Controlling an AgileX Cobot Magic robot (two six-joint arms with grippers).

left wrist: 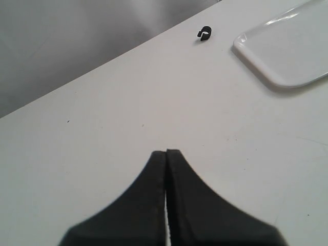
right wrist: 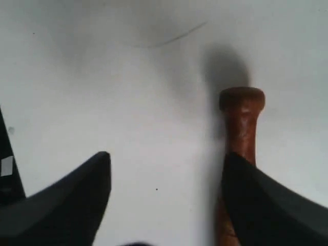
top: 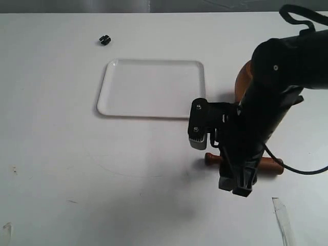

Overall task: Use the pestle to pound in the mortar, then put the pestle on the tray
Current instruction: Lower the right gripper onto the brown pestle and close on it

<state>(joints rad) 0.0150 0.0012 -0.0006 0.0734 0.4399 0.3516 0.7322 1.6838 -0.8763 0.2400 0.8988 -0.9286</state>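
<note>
The dark reddish-brown pestle (top: 212, 158) lies flat on the table, right of centre, and my right arm covers its middle. In the right wrist view the pestle (right wrist: 241, 123) shows its knob end, and one finger (right wrist: 256, 195) overlaps its shaft. My right gripper (top: 236, 188) (right wrist: 166, 161) hovers over it, open, with only bare table between the fingers. Behind the arm, a sliver of the light brown mortar (top: 243, 78) shows; its inside is hidden. The white tray (top: 154, 88) (left wrist: 287, 51) lies at the back centre. My left gripper (left wrist: 166, 152) is shut on nothing and is outside the exterior view.
A small black clip (top: 104, 39) (left wrist: 204, 34) lies on the table beyond the tray's far left corner. A strip of clear tape (top: 283, 220) is stuck near the front right. The right arm's cable hangs beside the pestle's thick end (top: 271, 166).
</note>
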